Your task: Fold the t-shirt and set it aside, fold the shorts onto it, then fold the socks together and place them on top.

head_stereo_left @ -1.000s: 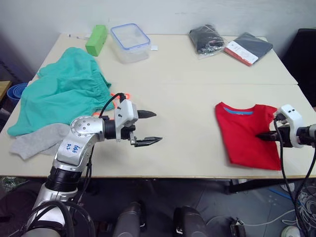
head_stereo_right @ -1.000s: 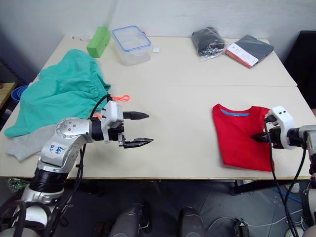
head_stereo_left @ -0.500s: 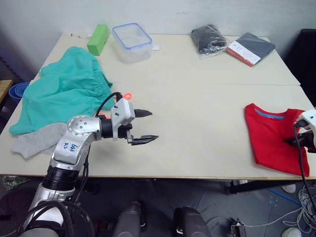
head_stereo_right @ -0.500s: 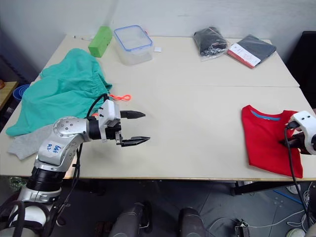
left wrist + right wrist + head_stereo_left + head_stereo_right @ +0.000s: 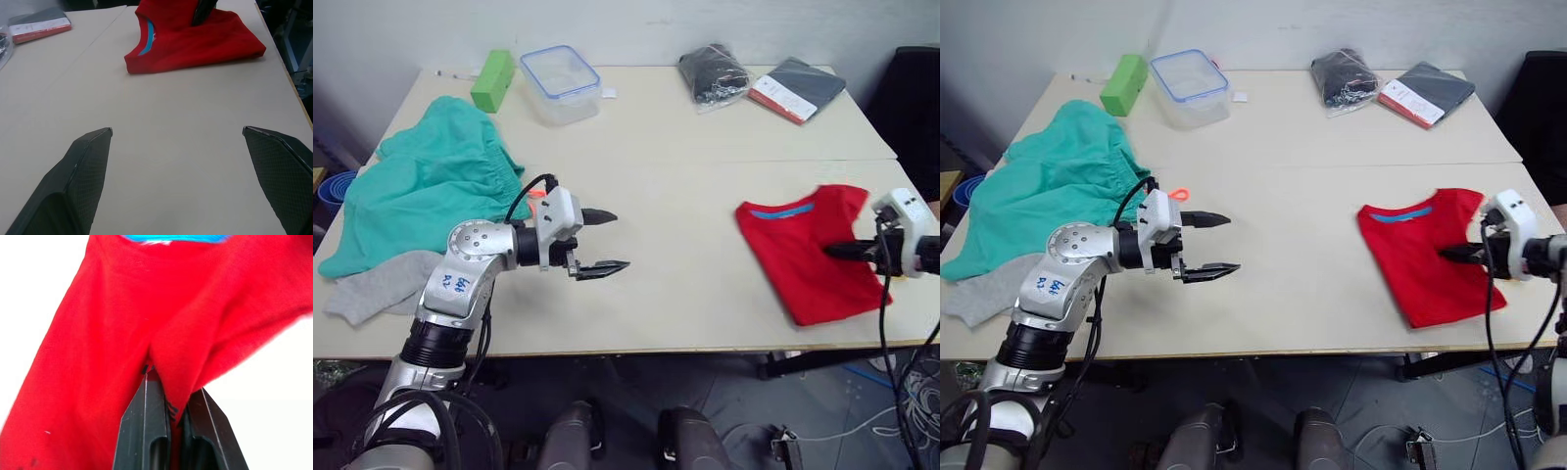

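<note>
One t-shirt [image 5: 803, 253] pinched by right claw [image 5: 832, 252]; left claw [image 5: 612, 241] spread.

Bare beige tabletop [image 5: 685, 245] runs unobstructed between the folded bright red cloth t-shirt [image 5: 803, 250] and the heaped teal-green cloth shorts [image 5: 426, 191]. Beyond that shirt, a black bagged cloth [image 5: 713, 73] occupies the far edge.
</note>
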You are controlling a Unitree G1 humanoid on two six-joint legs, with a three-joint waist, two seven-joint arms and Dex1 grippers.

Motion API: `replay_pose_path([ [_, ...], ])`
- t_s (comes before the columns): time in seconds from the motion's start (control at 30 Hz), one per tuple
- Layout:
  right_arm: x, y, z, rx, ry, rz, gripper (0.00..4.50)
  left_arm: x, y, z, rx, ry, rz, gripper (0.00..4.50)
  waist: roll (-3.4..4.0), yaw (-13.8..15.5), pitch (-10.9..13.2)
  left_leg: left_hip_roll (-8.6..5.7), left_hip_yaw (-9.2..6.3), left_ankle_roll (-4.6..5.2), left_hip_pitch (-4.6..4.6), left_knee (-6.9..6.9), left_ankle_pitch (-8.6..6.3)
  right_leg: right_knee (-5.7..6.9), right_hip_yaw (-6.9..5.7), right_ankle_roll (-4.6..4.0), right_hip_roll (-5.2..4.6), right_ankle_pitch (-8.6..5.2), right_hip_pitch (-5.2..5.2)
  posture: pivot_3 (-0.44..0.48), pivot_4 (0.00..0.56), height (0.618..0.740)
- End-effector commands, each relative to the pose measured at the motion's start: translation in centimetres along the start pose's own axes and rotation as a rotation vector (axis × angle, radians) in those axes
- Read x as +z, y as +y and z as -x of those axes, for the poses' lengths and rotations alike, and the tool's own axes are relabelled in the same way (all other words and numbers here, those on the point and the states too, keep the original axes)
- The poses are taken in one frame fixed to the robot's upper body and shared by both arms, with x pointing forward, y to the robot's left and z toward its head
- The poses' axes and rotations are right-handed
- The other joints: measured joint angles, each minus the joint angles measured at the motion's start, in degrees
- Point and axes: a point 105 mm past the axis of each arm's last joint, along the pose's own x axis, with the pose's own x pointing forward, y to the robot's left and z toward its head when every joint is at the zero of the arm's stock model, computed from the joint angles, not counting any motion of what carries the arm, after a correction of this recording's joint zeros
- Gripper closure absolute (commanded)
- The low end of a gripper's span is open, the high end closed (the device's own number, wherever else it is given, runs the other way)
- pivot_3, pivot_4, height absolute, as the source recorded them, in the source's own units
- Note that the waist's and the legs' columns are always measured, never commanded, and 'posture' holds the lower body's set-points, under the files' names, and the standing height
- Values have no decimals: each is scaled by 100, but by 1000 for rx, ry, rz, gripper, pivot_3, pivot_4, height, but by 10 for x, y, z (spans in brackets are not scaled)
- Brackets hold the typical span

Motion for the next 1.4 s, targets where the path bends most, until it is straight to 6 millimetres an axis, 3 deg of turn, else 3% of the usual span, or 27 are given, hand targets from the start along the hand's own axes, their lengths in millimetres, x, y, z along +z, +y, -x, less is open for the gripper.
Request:
replay_pose_path([
  [0.03, -6, -14, 7, -116, 32, -16, 4476, 10, 4, 2, 4, -15, -43, 0, 0, 37, 0, -3, -1, 2, -1, 2, 1, 0, -2, 0, -2, 0, 0, 0, 150, 740],
  [0.2, -36, -46, 27, -328, 130, -67, 4476, 9, 4, 7, 13, -2, -47, 0, 2, 112, 1, -9, 0, 6, -1, 4, 3, 0, 1, 1, -7, 1, 0, 0, 150, 740],
  [0.33, -51, -56, 41, -392, 158, -122, 4476, 8, 3, 8, 11, 0, -47, 0, 2, 142, 1, -9, -2, 6, 0, 5, 3, -1, -1, 1, -6, 1, 3, 0, 150, 740],
  [0.53, -63, -63, 47, -443, 150, -161, 4476, 11, 0, 5, -6, -10, -50, 0, 0, 122, 0, -6, -1, 5, 5, 6, 3, -2, 1, 1, -1, 1, 9, 0, 150, 740],
  [0.6, -55, -61, 43, -420, 84, -162, 4476, 11, 0, 4, -10, -11, -53, 0, 0, 127, 0, -6, -2, 6, 5, 8, 3, -2, 0, 2, -2, 1, 11, 0, 150, 740],
  [0.7, -42, -61, 40, -412, -4, -189, 3706, 10, 0, 2, -17, -8, -56, 0, 0, 122, 0, -8, -1, 8, 4, 8, 4, -2, 1, 5, -3, 2, 11, 0, 150, 740],
  [0.87, -52, -69, 57, -481, 30, -156, 2017, 10, -1, 1, -26, -8, -62, 0, 1, 106, 0, -5, 1, 7, 4, 5, 4, -1, 2, 5, 2, 2, 7, 0, 150, 740],
  [0.97, -44, -77, 77, -547, -15, -143, 947, 10, -1, 2, -27, -6, -64, 0, 4, 116, 2, -6, 2, 7, 4, 5, 4, 0, 2, 5, 1, 2, 7, 0, 150, 740],
  [1.07, -23, -80, 96, -571, -130, -126, 16, 9, -1, 3, -23, -2, -64, 0, 12, 124, 5, -9, 2, 8, 3, 6, 5, -1, 3, 5, -3, 2, 6, 0, 150, 740],
  [1.17, 17, -61, 109, -405, -366, -152, 16, 7, 0, 5, -17, 0, -63, 0, 13, 112, 5, -6, 2, 8, 4, 5, 5, -2, 4, 5, 1, 2, 6, 0, 150, 740],
  [1.27, 30, -43, 113, -319, -419, -74, 16, 6, 1, 7, -7, 3, -60, 0, 15, 87, 4, 1, 4, 7, 7, 3, 4, 0, 8, 4, 4, 2, 6, 0, 150, 740],
  [1.4, 58, 4, 96, -132, -524, -11, 16, 4, 6, 13, 41, 13, -48, 0, 16, 97, 4, 0, 3, 7, 6, 4, 4, 0, 6, 4, 2, 2, 6, 0, 150, 740],
])
